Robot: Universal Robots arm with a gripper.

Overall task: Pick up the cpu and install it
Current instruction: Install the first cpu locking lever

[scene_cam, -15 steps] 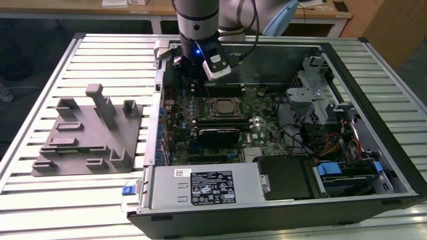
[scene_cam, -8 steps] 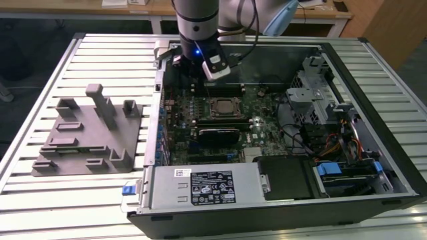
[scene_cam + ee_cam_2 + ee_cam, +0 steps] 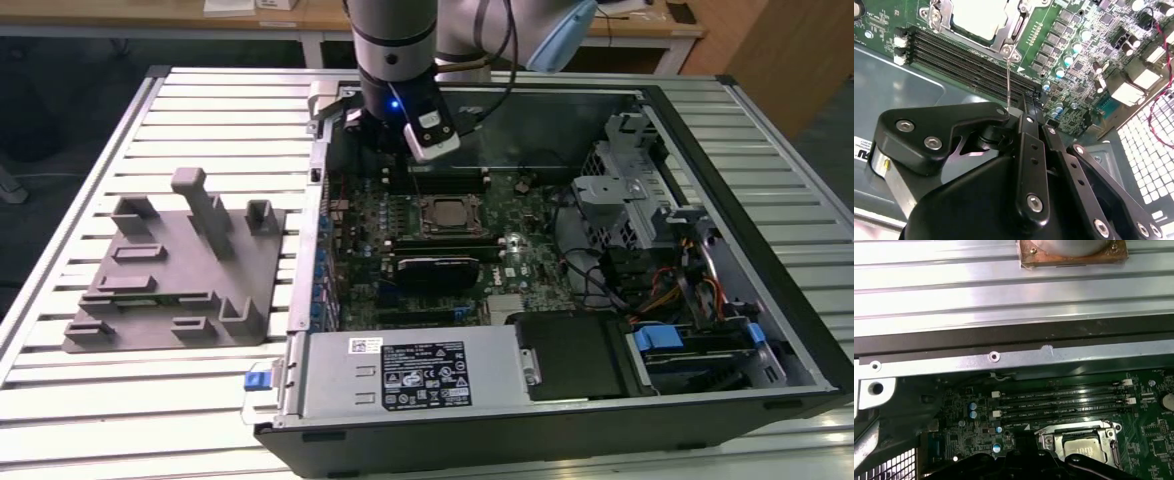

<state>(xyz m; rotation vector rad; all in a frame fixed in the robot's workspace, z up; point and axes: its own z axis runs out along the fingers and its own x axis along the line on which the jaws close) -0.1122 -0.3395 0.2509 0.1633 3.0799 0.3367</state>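
Observation:
The cpu (image 3: 443,212) lies flat in the motherboard socket inside the open computer case, its pale silver-grey top facing up. It also appears in the second wrist view as the cpu (image 3: 981,20) and in the first wrist view as the cpu (image 3: 1085,450), framed by the socket's metal bracket (image 3: 1051,440). My gripper (image 3: 400,160) hangs over the memory slots just behind the socket. A thin wire socket lever (image 3: 1009,80) rises from the socket's corner up to the tip of my gripper (image 3: 1021,107).
A grey plastic fixture (image 3: 174,265) stands on the slatted table at the exterior view's left. A black heatsink block (image 3: 434,268) sits in front of the socket. Case walls (image 3: 747,180), drive cages, cables and a power supply (image 3: 400,372) surround the board.

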